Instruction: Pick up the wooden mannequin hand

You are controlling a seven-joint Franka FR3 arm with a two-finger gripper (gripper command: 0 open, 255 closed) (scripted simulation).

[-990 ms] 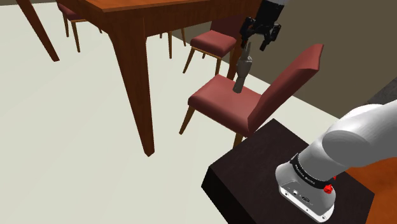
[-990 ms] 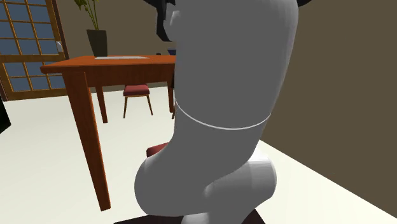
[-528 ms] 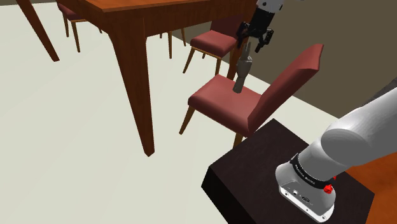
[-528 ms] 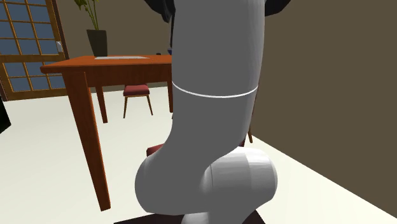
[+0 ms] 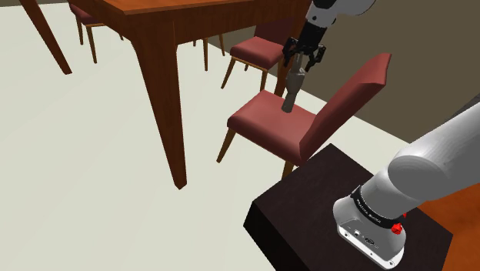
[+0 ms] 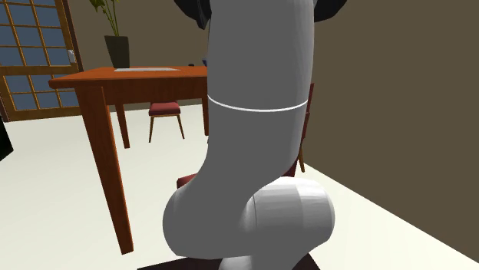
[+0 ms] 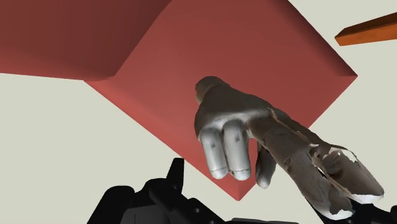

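The mannequin hand (image 5: pixel 291 92) is grey-brown and stands upright on the red seat (image 5: pixel 265 123) of the nearest chair, fingers pointing up. My black gripper (image 5: pixel 302 65) hangs just above it, its fingers apart around the hand's fingertips. In the wrist view the mannequin hand (image 7: pixel 254 133) looms close over the red seat (image 7: pixel 210 57). One black finger (image 7: pixel 175 175) shows beside it without touching. Nothing is held.
The chair's red backrest (image 5: pixel 350 96) rises to the shoulder view's right of the hand. A brown table leg (image 5: pixel 165 100) stands to its left. A second red chair (image 5: pixel 258 50) sits behind. My dark stand (image 5: pixel 308 215) is below. The white arm (image 6: pixel 261 130) blocks the second exterior view.
My gripper has come down and shifted towards the shoulder view's left, from beside and above the mannequin hand to just over its fingertips. The mannequin hand has not moved.
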